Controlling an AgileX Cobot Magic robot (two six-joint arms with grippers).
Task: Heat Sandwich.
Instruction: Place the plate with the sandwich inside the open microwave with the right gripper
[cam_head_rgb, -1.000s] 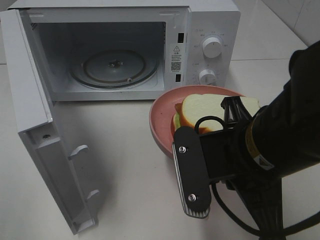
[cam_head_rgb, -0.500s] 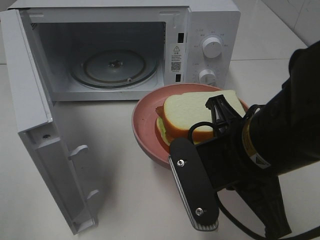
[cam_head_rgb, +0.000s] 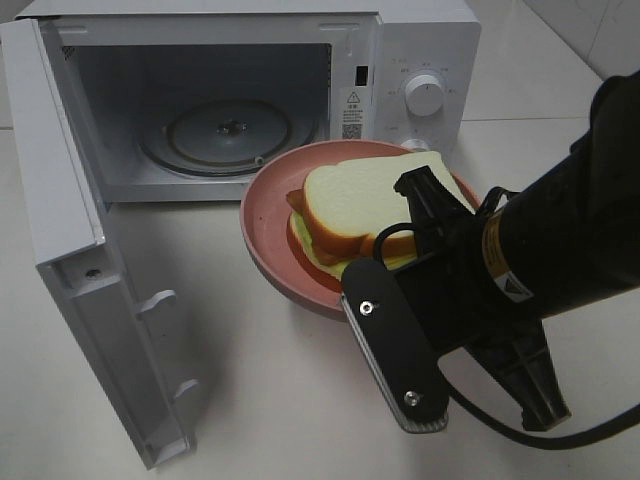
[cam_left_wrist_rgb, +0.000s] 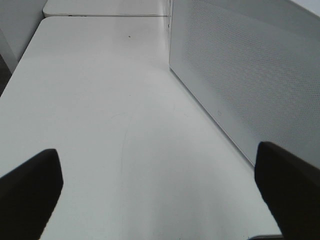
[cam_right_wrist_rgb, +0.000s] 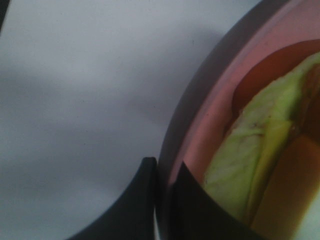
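The sandwich (cam_head_rgb: 350, 205), pale white bread over a yellow-green filling, lies on a round pink plate (cam_head_rgb: 265, 225) held above the table in front of the open microwave (cam_head_rgb: 420, 40). My right gripper (cam_head_rgb: 347, 288) is shut on the plate's near rim. In the right wrist view the two fingers of that gripper (cam_right_wrist_rgb: 162, 172) pinch the pink rim (cam_right_wrist_rgb: 210, 115), with the green filling of the sandwich (cam_right_wrist_rgb: 250, 155) just beyond. My left gripper (cam_left_wrist_rgb: 160, 195) is open over bare table beside the microwave's perforated wall (cam_left_wrist_rgb: 250, 75). It is out of the exterior high view.
The microwave door (cam_head_rgb: 70, 230) stands swung wide to the left, reaching toward the table's front. A glass turntable (cam_head_rgb: 225, 135) lies inside the cavity. Two white knobs (cam_head_rgb: 424, 95) sit on the microwave's right panel. The right arm's black body fills the lower right.
The right gripper has carried the plate with the sandwich up and to the left, closer to the microwave's opening. The left gripper's reading stays wide open.
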